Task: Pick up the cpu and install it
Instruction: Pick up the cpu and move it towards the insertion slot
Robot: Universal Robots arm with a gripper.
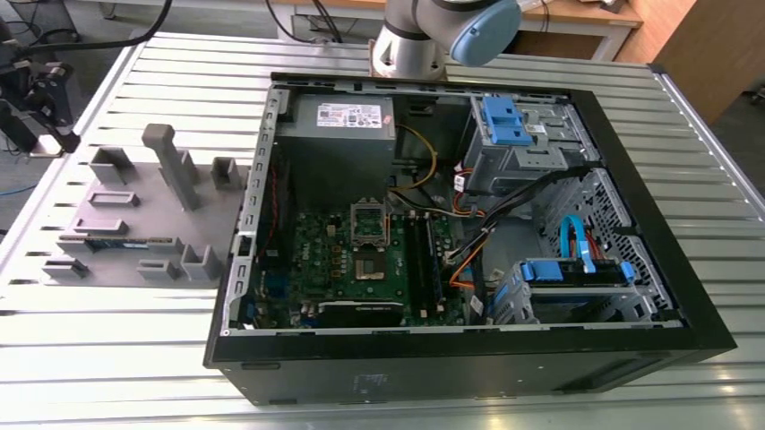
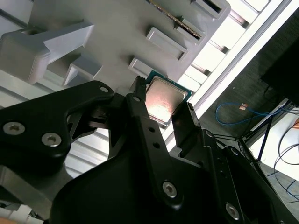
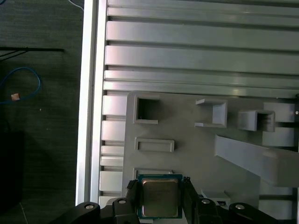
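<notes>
Both wrist views show the gripper [image 3: 160, 187] pinching the cpu [image 3: 160, 198] by opposite edges.

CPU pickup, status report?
Black gripper shut on small square silver-topped cpu, at the edge of the grey moulded tray. Lifted, not seated. Nothing blocking around it.

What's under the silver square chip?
The grey plastic parts tray extends beneath the small silver-topped square cpu; the spot directly below is covered, so any recess there is hidden.
</notes>
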